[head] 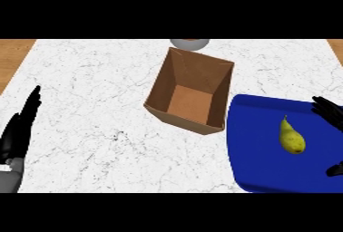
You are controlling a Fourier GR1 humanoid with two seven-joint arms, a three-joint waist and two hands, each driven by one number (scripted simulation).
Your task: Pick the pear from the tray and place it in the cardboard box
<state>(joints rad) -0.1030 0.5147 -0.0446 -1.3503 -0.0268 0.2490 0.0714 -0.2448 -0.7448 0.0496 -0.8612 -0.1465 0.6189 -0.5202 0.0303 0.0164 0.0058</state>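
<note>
Right hand [330, 113], fingers spread and holding nothing, hovers at the tray's [258, 167] right edge beside the pear [291, 138] lying loose on it, so a glancing touch could roll the pear off before it reaches the box [191, 93].

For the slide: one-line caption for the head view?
Pear on blue tray, right hand open beside it; empty cardboard box to the tray's left.

pear [291, 138]: clear above | cardboard box [191, 90]: open top, just left of tray [261, 167]
</note>
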